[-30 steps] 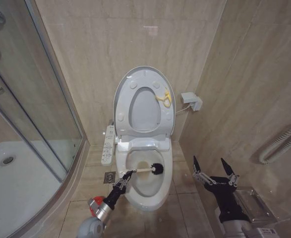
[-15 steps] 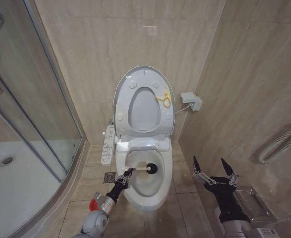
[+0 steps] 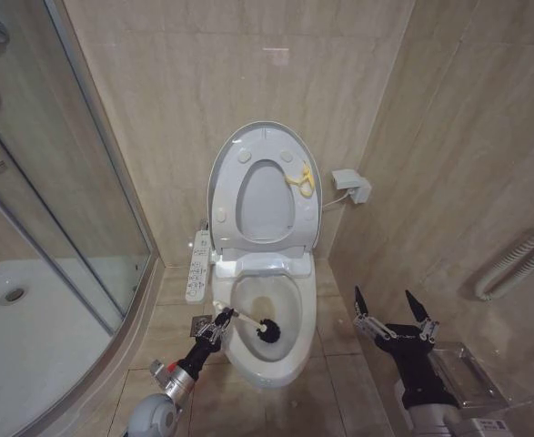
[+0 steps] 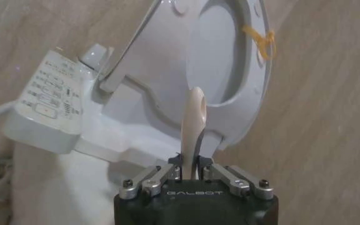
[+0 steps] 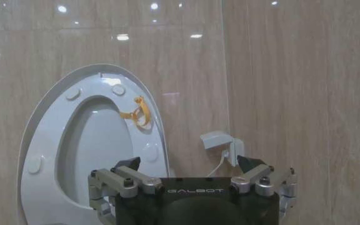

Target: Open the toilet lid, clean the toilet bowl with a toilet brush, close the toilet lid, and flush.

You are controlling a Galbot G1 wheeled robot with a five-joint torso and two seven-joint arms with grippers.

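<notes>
The toilet lid (image 3: 267, 202) stands raised against the back wall, with the white seat and its yellow loop (image 3: 301, 179) folded up against it. Below lies the open toilet bowl (image 3: 289, 284), yellowish at its bottom. My left gripper (image 3: 216, 326) hovers at the bowl's left rim, shut on the thin handle of the toilet brush (image 3: 268, 330), whose dark head is down inside the bowl. In the left wrist view the handle end (image 4: 194, 112) sticks out past the shut left gripper (image 4: 191, 164), with the lid (image 4: 214, 61) behind. My right gripper (image 3: 394, 309) waits open to the right of the toilet; the right wrist view shows it (image 5: 189, 165) facing the lid (image 5: 99, 145).
A glass shower enclosure (image 3: 66, 209) and white shower tray (image 3: 30, 350) fill the left. A control panel (image 3: 198, 264) hangs at the toilet's left side, above a floor drain (image 3: 201, 325). A white wall box (image 3: 351, 185), a ribbed hose (image 3: 517, 259) and a metal fixture (image 3: 462, 373) sit on the right.
The brush head has swept from the bowl's back right down toward its front middle. My left gripper has shifted left along the rim with the handle. The right arm has not moved.
</notes>
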